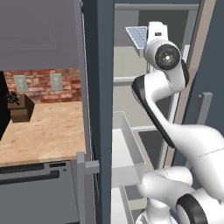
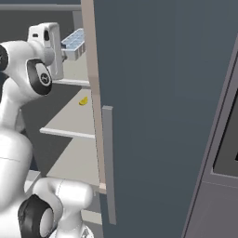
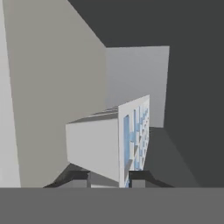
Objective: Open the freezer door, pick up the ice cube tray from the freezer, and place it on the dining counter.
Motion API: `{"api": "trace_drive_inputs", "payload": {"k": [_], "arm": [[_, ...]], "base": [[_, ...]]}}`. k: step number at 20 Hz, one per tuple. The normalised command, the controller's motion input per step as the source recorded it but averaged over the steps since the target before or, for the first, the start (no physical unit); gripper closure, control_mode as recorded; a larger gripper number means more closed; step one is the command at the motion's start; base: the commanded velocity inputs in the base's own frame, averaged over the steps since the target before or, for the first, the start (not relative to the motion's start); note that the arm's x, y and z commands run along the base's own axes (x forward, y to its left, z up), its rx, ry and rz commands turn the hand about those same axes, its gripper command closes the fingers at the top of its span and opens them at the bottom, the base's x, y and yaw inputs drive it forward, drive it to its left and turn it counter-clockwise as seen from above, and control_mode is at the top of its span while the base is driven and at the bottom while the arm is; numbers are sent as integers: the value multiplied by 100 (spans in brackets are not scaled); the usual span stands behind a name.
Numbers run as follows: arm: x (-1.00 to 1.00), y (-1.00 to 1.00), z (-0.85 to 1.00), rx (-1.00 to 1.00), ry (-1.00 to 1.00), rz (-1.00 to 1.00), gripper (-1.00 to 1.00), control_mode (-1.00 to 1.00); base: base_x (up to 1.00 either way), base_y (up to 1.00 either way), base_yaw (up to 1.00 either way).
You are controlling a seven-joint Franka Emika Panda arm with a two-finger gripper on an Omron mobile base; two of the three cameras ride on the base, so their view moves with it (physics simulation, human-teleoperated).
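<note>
Pale blue-white plastic, gridded into little cells: the small rectangular ice cube tray [image 3: 131, 138] sits pinched between the jaws of the two-finger gripper [image 3: 110, 178], which have closed on its near edge. In the hand view the tray stands on edge between the two dark fingertips [image 3: 139, 177], its cell side facing right and its plain grey underside facing left. In the left base view the tray [image 1: 137, 36] is held up high inside the freezer, tilted, just left of the white hand. The right base view shows it [image 2: 74, 43] above the uppermost pale grey shelf [image 2: 76, 69], clear of the shelf surface.

The tall dark-grey freezer compartment [image 1: 127, 78] stands open around it, with pale shelves stepping down. A small yellow item [image 2: 83, 101] lies on the middle shelf below the tray. The slate blue-grey freezer door [image 2: 162, 116] is swung wide, its grey vertical bar handle [image 2: 108, 162] facing the camera. A white bin [image 1: 127, 153] juts out lower down beside the arm. To the left lies a light wood worktop [image 1: 43, 131] with a brick backsplash [image 1: 39, 85].
</note>
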Motion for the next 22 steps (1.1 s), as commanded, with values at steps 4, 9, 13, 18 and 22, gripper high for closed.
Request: {"api": "trace_drive_inputs", "payload": {"k": [4, 9, 13, 18, 22], "arm": [[-97, 0, 5, -5, 9, 0, 100, -100], [-100, -1, 0, -1, 5, 0, 100, -100], [-92, 0, 0, 0, 4, 0, 100, -100], [-87, 0, 0, 0, 1, 0, 100, -100], [-91, -6, 0, 0, 2, 0, 100, -100]], "base": [[0, 0, 0], [0, 0, 0], [0, 0, 0], [0, 0, 0], [0, 0, 0]]}}
